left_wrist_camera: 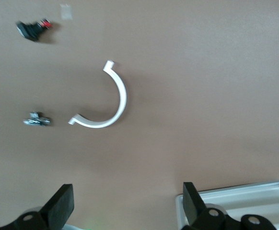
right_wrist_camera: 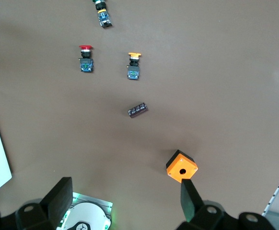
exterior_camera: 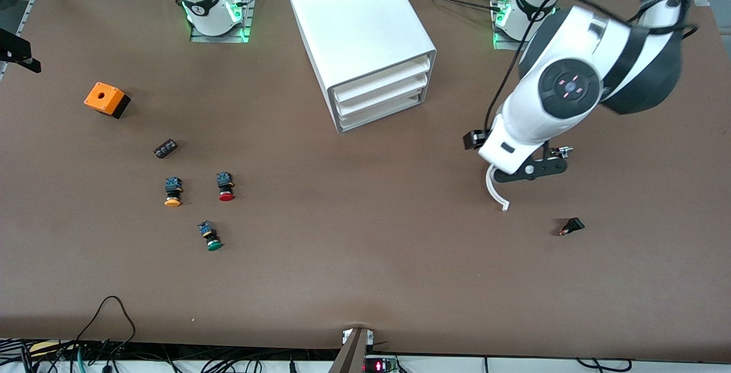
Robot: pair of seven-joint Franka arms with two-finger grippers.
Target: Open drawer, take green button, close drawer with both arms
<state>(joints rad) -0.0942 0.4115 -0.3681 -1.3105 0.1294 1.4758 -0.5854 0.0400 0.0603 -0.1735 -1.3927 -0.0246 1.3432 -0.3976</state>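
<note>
The drawer (exterior_camera: pixel 381 112), lowest in the white cabinet (exterior_camera: pixel 360 36) at upper centre, is shut, the green button (exterior_camera: pixel 210 236) lies on the table (exterior_camera: pixel 365 281) at lower left, the left claw (left_wrist_camera: pixel 125 208) hangs open above a white curved piece (exterior_camera: pixel 495 191), and the right claw (right_wrist_camera: pixel 122 203) waits open over the table near the orange block.

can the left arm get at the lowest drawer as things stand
Probably yes. The left gripper hangs open over a white curved piece toward the left arm's end, beside the cabinet. Nothing lies between it and the lowest drawer, which is shut; the white curved piece lies under the arm, off that path.
</note>
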